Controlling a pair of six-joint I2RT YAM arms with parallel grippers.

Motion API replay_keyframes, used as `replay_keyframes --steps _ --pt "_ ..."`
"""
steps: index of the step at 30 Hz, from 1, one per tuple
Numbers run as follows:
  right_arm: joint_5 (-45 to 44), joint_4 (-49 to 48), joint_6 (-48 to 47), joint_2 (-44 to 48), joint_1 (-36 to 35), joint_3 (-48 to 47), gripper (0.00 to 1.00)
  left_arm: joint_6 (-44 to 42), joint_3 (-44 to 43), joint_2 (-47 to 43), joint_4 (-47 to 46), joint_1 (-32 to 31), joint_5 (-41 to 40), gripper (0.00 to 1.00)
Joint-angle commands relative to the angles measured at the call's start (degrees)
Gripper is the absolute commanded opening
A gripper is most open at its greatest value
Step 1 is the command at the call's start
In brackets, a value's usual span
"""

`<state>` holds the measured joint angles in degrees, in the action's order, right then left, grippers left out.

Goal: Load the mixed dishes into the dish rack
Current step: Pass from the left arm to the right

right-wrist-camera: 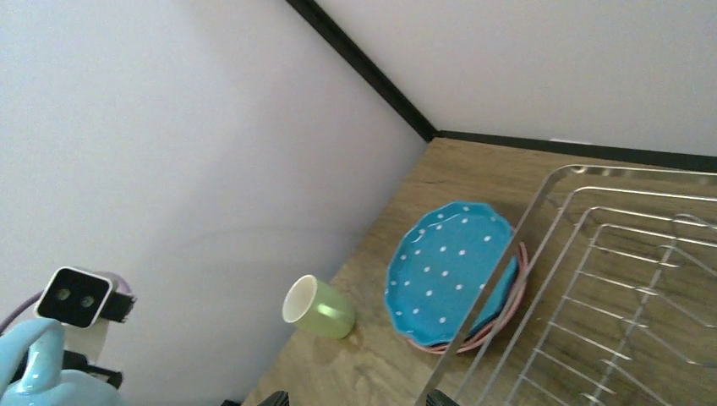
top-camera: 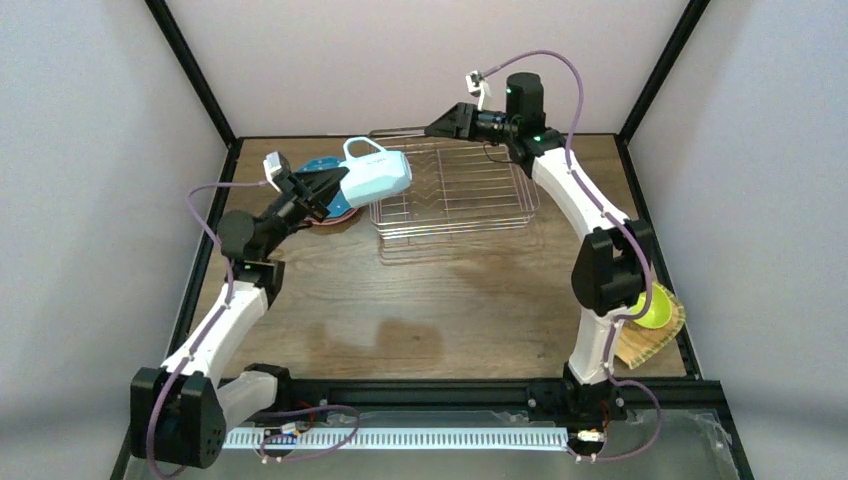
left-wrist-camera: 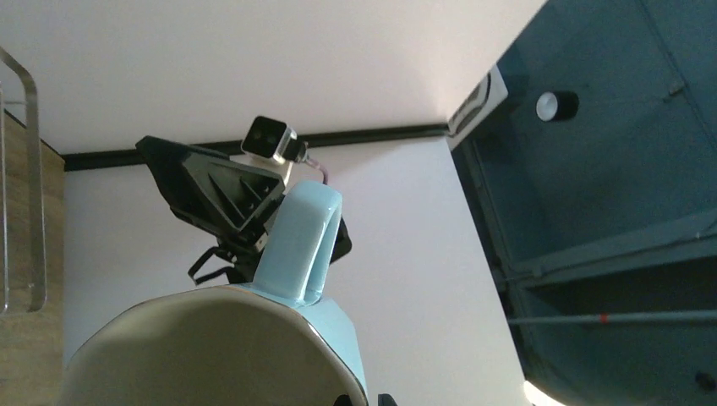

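While left claw clamps tight on a light blue mug beside the wire rack, right claw stands wide apart, empty, over the rack's far edge.

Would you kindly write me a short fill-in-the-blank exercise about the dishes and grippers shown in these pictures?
The mug in the left gripper is light ____.
The right gripper has its jaws ____.
The pale green mug stands ____ beside the blue dotted plate.
The dish rack holds ____ dishes.
Missing words: blue; open; upright; no.
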<state>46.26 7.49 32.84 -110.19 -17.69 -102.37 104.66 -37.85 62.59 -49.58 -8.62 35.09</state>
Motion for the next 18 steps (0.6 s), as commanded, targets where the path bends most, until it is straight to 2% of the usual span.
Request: replay_keyframes --steps 1,10,18 --pt "6.9 -2.3 1.5 4.9 0.0 1.5 0.92 -1.9 -0.7 -3.1 -2.6 -0.2 3.3 0.03" --pt "12.7 -3.6 5.3 11.4 -0.2 4.0 0.91 -4.5 0.5 -3.2 -0.9 -0.3 5.7 0.03" --pt "13.9 2.0 1.7 11.4 -3.4 1.4 0.91 -5.5 -1.9 0.7 -1.5 -1.3 7.9 0.03"
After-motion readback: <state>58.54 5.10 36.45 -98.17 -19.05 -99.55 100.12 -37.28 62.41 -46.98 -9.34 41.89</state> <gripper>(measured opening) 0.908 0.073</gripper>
